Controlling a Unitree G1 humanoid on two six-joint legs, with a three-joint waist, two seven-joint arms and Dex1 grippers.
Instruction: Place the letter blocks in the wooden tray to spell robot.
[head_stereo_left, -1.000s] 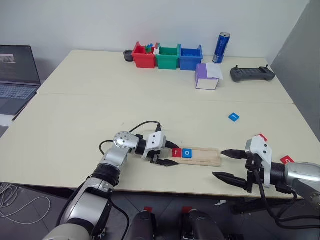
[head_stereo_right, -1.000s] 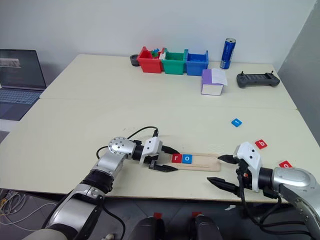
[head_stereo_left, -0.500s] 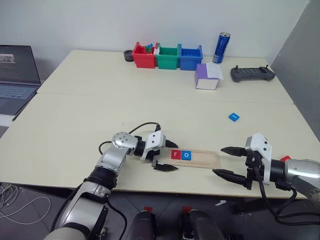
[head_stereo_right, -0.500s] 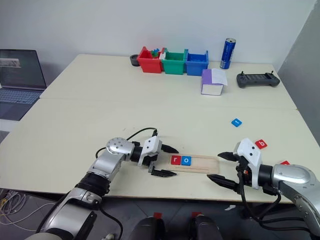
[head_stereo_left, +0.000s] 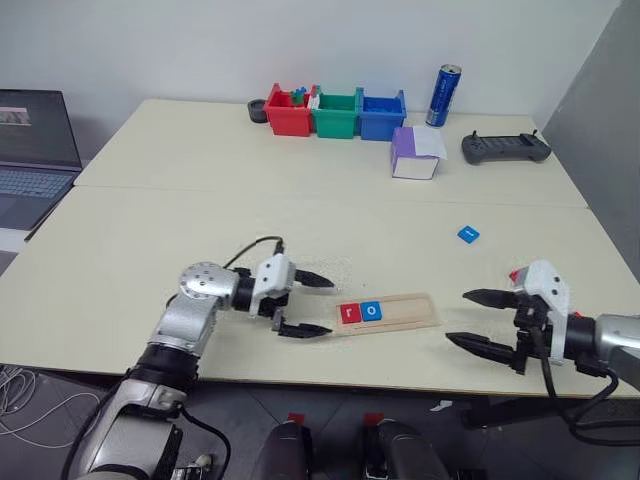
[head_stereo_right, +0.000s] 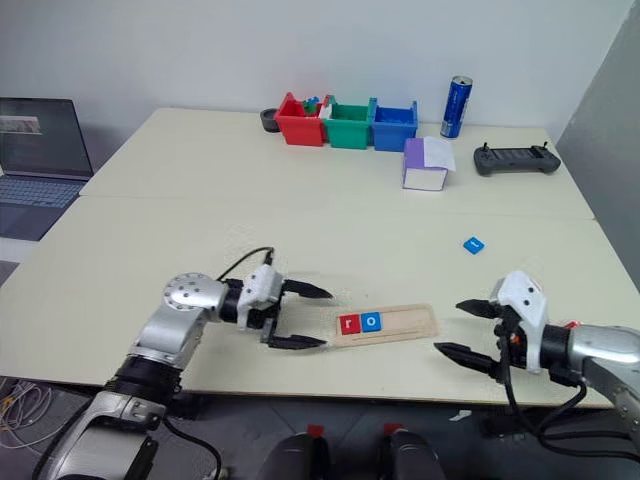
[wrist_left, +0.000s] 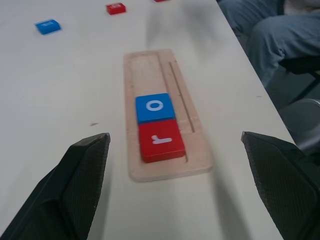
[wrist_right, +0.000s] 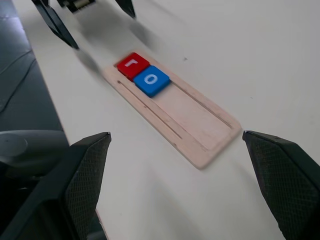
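Two tiles — "r" (wrist_left: 161, 141), "o" (wrist_left: 155, 107)

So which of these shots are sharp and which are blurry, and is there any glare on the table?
Left wrist view: the red r block and blue o block in the wooden tray read sharply, while the fingers at the bottom are soft. Right wrist view: tray crisp, the left gripper smeared. Head views: even light, soft shadows, no glare on the table.

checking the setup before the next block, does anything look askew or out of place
The long pale-wood tray lies slightly skewed to the table's front edge, right end angled away. Its red r tile and blue o tile sit neatly side by side at its left end.
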